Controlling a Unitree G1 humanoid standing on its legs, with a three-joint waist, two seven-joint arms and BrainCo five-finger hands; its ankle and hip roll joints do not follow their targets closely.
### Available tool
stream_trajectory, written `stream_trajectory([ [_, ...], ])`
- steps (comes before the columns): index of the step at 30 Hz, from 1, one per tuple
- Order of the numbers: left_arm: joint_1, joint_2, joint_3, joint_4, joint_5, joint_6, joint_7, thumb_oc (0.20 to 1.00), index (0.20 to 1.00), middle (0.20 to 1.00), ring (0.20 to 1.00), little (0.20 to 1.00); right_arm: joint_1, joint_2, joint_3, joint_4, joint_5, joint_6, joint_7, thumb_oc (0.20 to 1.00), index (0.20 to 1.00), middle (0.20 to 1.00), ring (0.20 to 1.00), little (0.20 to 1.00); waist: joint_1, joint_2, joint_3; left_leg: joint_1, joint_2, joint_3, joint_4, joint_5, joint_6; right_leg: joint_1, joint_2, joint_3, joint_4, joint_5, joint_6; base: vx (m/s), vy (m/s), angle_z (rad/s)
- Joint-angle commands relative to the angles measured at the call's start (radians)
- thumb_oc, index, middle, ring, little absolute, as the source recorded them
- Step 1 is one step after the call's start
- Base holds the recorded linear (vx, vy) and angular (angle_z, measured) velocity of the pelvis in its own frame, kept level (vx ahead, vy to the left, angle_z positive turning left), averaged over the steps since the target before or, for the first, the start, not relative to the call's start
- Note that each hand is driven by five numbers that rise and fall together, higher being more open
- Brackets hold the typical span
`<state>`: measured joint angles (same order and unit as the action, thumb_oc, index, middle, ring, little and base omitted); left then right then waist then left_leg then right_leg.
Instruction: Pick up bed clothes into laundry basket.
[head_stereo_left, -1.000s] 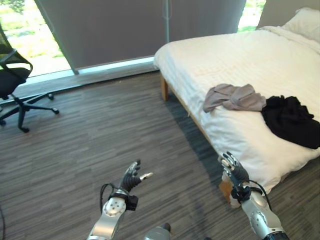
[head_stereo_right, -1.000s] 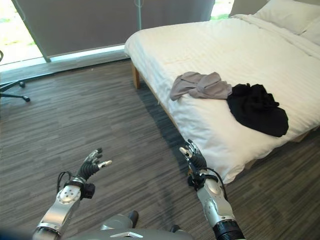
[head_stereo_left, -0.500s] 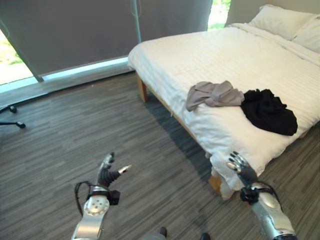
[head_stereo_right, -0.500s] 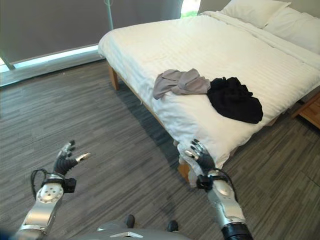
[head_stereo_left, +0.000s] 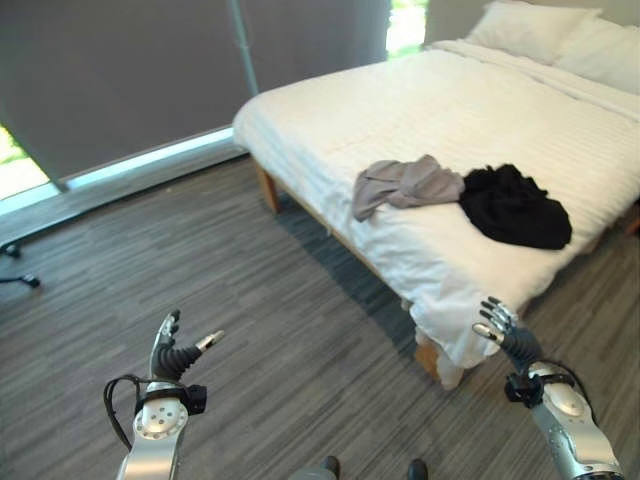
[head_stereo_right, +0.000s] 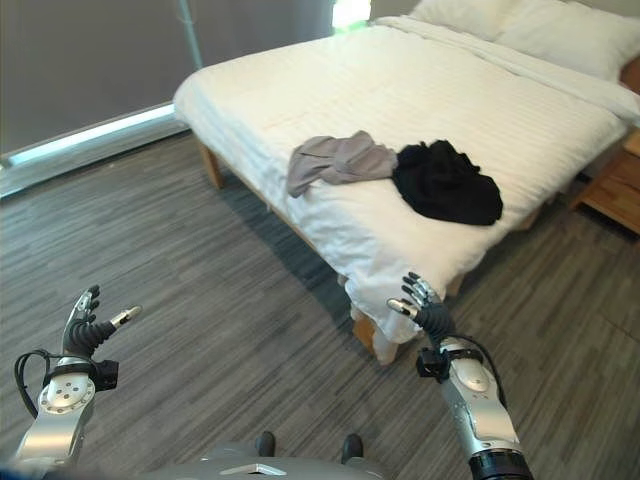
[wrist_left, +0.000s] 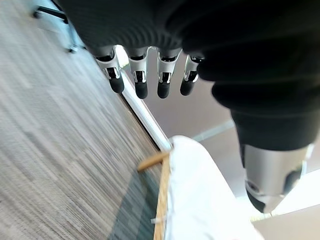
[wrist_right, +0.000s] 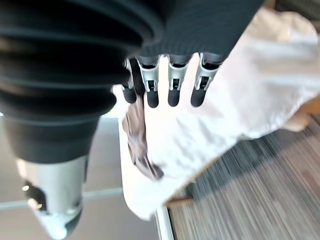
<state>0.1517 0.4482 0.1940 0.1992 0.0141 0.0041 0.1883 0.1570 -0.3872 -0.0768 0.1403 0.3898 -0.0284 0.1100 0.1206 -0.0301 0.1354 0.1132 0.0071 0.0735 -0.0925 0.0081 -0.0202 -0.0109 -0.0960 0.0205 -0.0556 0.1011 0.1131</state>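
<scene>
Two garments lie side by side on the white bed (head_stereo_left: 470, 110): a grey-brown garment (head_stereo_left: 403, 184) draped near the bed's left edge, and a black garment (head_stereo_left: 514, 206) to its right. The grey-brown garment (wrist_right: 137, 145) also shows past my right hand's fingers. My left hand (head_stereo_left: 168, 352) is raised over the floor at the lower left, open, fingers relaxed, holding nothing. My right hand (head_stereo_left: 512, 337) is open and empty, close to the bed's near corner, well short of both garments.
Grey wood-look floor (head_stereo_left: 260, 300) spreads left of the bed. The bed's wooden leg (head_stereo_left: 428, 357) stands under the near corner. A dark curtain (head_stereo_left: 120, 70) covers the far wall. Pillows (head_stereo_left: 530, 25) lie at the bed's head. A wooden nightstand (head_stereo_right: 615, 185) stands at the right.
The camera has swung to the right: the bed has shifted left in view and the office chair has gone mostly out of frame. Both hands stay open and empty.
</scene>
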Motion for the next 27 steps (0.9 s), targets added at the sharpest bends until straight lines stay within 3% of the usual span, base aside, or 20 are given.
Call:
stream_trajectory([
  [1, -0.144, 0.073, -0.021, 0.009, 0.012, -0.058, -0.013, 1.000, 1.000, 1.000, 1.000, 1.000, 0.010, -0.059, -0.050, -0.015, -0.018, -0.055, -0.034, 1.000, 1.000, 1.000, 1.000, 1.000, -0.066, -0.031, -0.022, 0.004, -0.020, -0.014, 0.005, -0.004, 0.035, 0.005, 0.000, -0.033, -0.013, 0.087, 0.030, -0.01, 0.029, -0.95],
  [5, -0.260, 0.076, -0.093, -0.025, 0.009, -0.066, -0.032, 1.000, 1.000, 1.000, 1.000, 1.000, 0.071, -0.054, -0.126, -0.018, -0.033, -0.054, -0.038, 1.000, 1.000, 1.000, 1.000, 1.000, -0.127, -0.035, 0.003, 0.002, -0.017, 0.058, 0.005, -0.022, 0.050, -0.081, 0.013, 0.026, 0.074, 0.104, 0.057, -0.05, 0.046, -0.90],
  [6, -0.287, 0.073, -0.110, -0.032, 0.008, -0.067, -0.029, 1.000, 1.000, 1.000, 1.000, 1.000, 0.071, -0.054, -0.131, -0.012, -0.048, -0.057, -0.047, 1.000, 1.000, 1.000, 1.000, 1.000, -0.134, -0.036, 0.017, 0.011, -0.013, 0.084, 0.005, -0.031, 0.053, -0.108, 0.012, 0.014, 0.114, 0.108, 0.066, -0.06, 0.025, -1.24],
  [7, -0.306, 0.072, -0.120, -0.035, 0.006, -0.069, -0.028, 1.000, 1.000, 1.000, 1.000, 1.000, 0.066, -0.057, -0.129, -0.009, -0.057, -0.060, -0.052, 1.000, 1.000, 1.000, 1.000, 1.000, -0.131, -0.040, 0.030, 0.019, -0.010, 0.111, 0.005, -0.035, 0.052, -0.124, -0.003, -0.040, 0.139, 0.123, 0.071, -0.06, 0.002, -1.10],
  [9, -0.315, 0.060, -0.144, -0.055, -0.007, -0.072, -0.039, 1.000, 1.000, 1.000, 1.000, 1.000, 0.063, -0.050, -0.114, 0.002, -0.068, -0.057, -0.055, 1.000, 1.000, 1.000, 1.000, 1.000, -0.118, -0.038, 0.036, 0.042, 0.004, 0.162, 0.005, -0.048, 0.044, -0.122, -0.042, -0.237, 0.169, 0.114, 0.052, 0.01, -0.020, -1.37],
  [10, -0.305, 0.041, -0.158, -0.066, -0.017, -0.074, -0.058, 1.000, 1.000, 1.000, 1.000, 1.000, 0.073, -0.043, -0.099, 0.010, -0.081, -0.050, -0.045, 1.000, 1.000, 1.000, 1.000, 1.000, -0.136, -0.045, 0.031, 0.051, 0.007, 0.173, 0.005, -0.041, 0.039, -0.133, -0.022, -0.263, 0.177, 0.110, 0.040, 0.05, -0.029, -1.53],
  [11, -0.305, 0.041, -0.157, -0.066, -0.017, -0.074, -0.058, 1.000, 1.000, 1.000, 1.000, 1.000, 0.074, -0.043, -0.099, 0.010, -0.082, -0.050, -0.045, 1.000, 1.000, 1.000, 1.000, 1.000, -0.136, -0.045, 0.030, 0.051, 0.008, 0.174, 0.005, -0.041, 0.039, -0.134, -0.021, -0.262, 0.178, 0.109, 0.040, 0.08, -0.056, -1.22],
  [12, -0.309, 0.027, -0.176, -0.055, -0.027, -0.079, -0.077, 1.000, 1.000, 1.000, 1.000, 1.000, 0.073, -0.040, -0.088, 0.028, -0.082, -0.046, -0.040, 1.000, 1.000, 1.000, 1.000, 1.000, -0.137, -0.046, 0.023, 0.056, 0.011, 0.174, 0.007, -0.037, 0.034, -0.119, -0.008, -0.242, 0.149, 0.070, 0.028, 0.17, -0.110, -0.56],
  [13, -0.298, 0.016, -0.199, -0.040, -0.017, -0.079, -0.091, 1.000, 1.000, 1.000, 1.000, 1.000, 0.072, -0.032, -0.064, 0.046, -0.080, -0.049, -0.039, 1.000, 1.000, 1.000, 1.000, 1.000, -0.123, -0.052, 0.010, 0.060, 0.018, 0.164, 0.042, -0.043, 0.026, -0.080, 0.014, -0.221, 0.127, 0.039, 0.000, 0.17, -0.111, -0.13],
  [18, -0.269, -0.013, -0.204, -0.031, -0.057, -0.079, -0.107, 1.000, 1.000, 1.000, 1.000, 1.000, 0.031, -0.045, -0.031, 0.065, -0.056, -0.053, -0.038, 1.000, 1.000, 1.000, 1.000, 1.000, -0.097, -0.055, 0.009, 0.023, 0.034, 0.112, 0.184, -0.048, 0.003, -0.025, 0.018, -0.253, 0.114, 0.017, -0.026, 0.14, -0.106, 0.15],
  [20, -0.266, -0.027, -0.215, -0.014, -0.077, -0.075, -0.107, 1.000, 1.000, 1.000, 1.000, 1.000, -0.020, -0.074, -0.018, 0.045, -0.035, -0.058, -0.047, 1.000, 1.000, 1.000, 1.000, 1.000, -0.074, -0.059, 0.038, -0.077, 0.063, 0.090, 0.394, 0.003, -0.030, 0.017, -0.007, -0.298, 0.121, 0.003, -0.049, 0.10, -0.104, 0.68],
  [22, -0.254, -0.032, -0.210, -0.021, -0.093, -0.076, -0.105, 1.000, 1.000, 1.000, 1.000, 1.000, -0.034, -0.079, -0.009, 0.023, -0.030, -0.060, -0.042, 1.000, 1.000, 1.000, 1.000, 1.000, -0.063, -0.061, 0.033, -0.097, 0.039, 0.053, 0.366, 0.000, -0.032, 0.023, -0.018, -0.320, 0.118, -0.001, -0.047, 0.09, -0.031, 1.01],
  [24, -0.223, -0.038, -0.195, -0.031, -0.101, -0.073, -0.099, 1.000, 1.000, 1.000, 1.000, 1.000, -0.061, -0.076, 0.007, 0.021, -0.017, -0.060, -0.036, 1.000, 1.000, 1.000, 1.000, 1.000, -0.048, -0.055, 0.002, -0.050, 0.026, 0.031, 0.224, -0.025, -0.019, 0.041, -0.012, -0.330, 0.105, -0.012, -0.039, 0.18, 0.007, 0.81],
  [27, -0.198, -0.033, -0.180, -0.050, -0.101, -0.076, -0.092, 1.000, 1.000, 1.000, 1.000, 1.000, -0.104, -0.076, 0.039, 0.014, 0.015, -0.071, -0.025, 1.000, 1.000, 1.000, 1.000, 1.000, -0.020, -0.049, -0.013, -0.028, 0.038, 0.002, 0.086, 0.019, -0.017, 0.050, -0.002, -0.340, 0.078, -0.022, -0.038, 0.14, 0.023, 0.53],
])
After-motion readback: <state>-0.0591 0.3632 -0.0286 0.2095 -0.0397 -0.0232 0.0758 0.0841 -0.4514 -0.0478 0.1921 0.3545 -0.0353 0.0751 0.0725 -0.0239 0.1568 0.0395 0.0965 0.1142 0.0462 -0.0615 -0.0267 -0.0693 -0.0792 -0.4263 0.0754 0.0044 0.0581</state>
